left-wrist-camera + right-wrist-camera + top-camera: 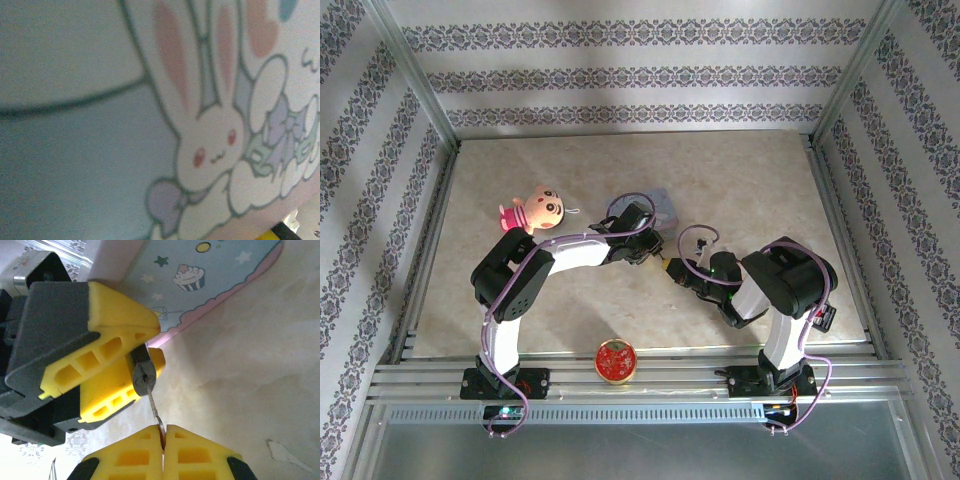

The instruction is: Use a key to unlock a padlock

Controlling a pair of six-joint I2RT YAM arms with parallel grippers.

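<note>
At tabletop (740, 180) centre, left hand (152, 345) clenched on padlock (142, 373), faced five o'clock toward key (154, 409) pinched in right hand (162, 433).

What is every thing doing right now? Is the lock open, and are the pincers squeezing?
Left pincer: shut on the padlock.
Right pincer: shut on the key.
Padlock: key tip at its keyhole; shackle hidden, so locked or unlocked cannot be told.
Doll: lying on the table.
Bunny box: standing on the table.
</note>
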